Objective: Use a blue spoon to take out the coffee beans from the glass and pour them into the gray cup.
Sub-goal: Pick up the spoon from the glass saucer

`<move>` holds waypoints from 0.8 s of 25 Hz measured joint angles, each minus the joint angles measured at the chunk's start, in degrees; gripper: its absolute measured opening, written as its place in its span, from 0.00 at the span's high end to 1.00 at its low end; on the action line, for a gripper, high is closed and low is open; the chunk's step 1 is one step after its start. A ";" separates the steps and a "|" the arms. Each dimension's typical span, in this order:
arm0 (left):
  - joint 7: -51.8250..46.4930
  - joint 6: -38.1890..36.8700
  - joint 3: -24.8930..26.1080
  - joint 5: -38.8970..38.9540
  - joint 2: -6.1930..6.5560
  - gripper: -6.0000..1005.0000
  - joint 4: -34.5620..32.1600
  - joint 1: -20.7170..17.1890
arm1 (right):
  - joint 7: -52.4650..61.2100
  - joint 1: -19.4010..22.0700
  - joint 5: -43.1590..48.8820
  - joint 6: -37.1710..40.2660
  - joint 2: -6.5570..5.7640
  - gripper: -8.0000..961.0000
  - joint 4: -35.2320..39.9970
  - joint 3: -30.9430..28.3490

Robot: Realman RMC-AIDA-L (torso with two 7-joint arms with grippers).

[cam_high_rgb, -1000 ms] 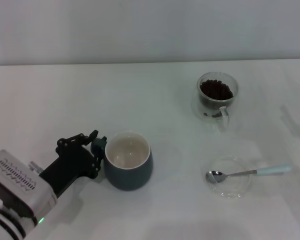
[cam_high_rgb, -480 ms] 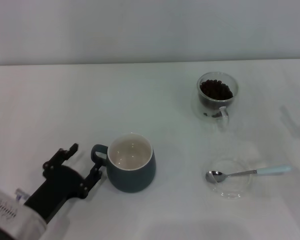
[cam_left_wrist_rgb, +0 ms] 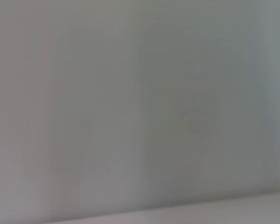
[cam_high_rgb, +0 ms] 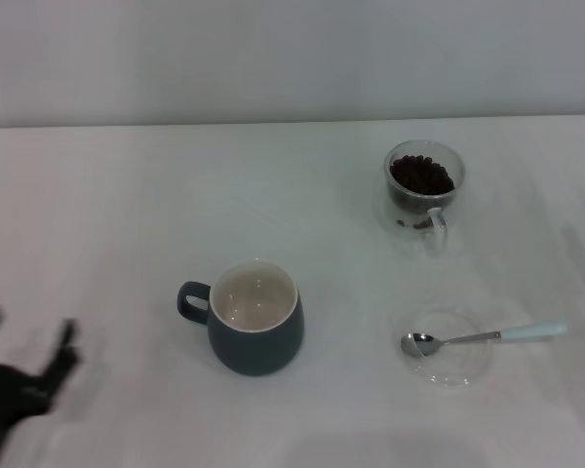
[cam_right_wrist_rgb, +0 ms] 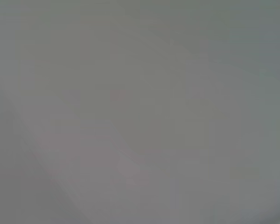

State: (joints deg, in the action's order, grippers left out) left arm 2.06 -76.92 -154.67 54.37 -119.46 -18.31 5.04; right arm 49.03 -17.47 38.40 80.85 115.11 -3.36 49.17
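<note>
The gray cup (cam_high_rgb: 254, 317) stands upright in the head view, its cream inside empty and its handle pointing left. The glass (cam_high_rgb: 423, 186), full of coffee beans (cam_high_rgb: 422, 175), stands at the back right. The blue spoon (cam_high_rgb: 487, 336) lies with its metal bowl on a clear saucer (cam_high_rgb: 447, 349) and its pale handle pointing right. My left gripper (cam_high_rgb: 27, 336) is at the lower left edge, well left of the cup, blurred, with fingers spread and nothing in them. My right gripper is out of view. Both wrist views show only blank grey.
A white table (cam_high_rgb: 127, 214) carries everything, with a pale wall behind it. The cup, the glass and the saucer stand well apart from one another.
My left gripper has let go of the gray cup's handle and pulled back to the lower left. The cup has shifted slightly right. The dark bit of the right arm at the right edge is gone.
</note>
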 joint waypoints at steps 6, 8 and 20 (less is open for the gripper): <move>-0.40 -3.67 0.00 9.42 0.13 0.13 2.26 -0.28 | 12.83 3.12 0.04 4.58 -0.05 0.09 -5.74 2.65; -0.42 -3.58 -0.19 9.75 0.18 0.13 3.60 1.05 | 13.05 3.16 0.05 7.46 0.07 0.09 -9.69 1.67; -0.50 -2.67 -0.54 9.22 0.29 0.14 6.95 6.08 | 4.69 3.81 15.47 6.41 0.41 0.09 -22.68 -17.46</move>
State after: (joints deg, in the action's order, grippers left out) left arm 1.56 -79.58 -155.22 63.59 -119.18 -11.36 11.13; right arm 53.72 -13.66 53.88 87.25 115.53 -26.04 31.71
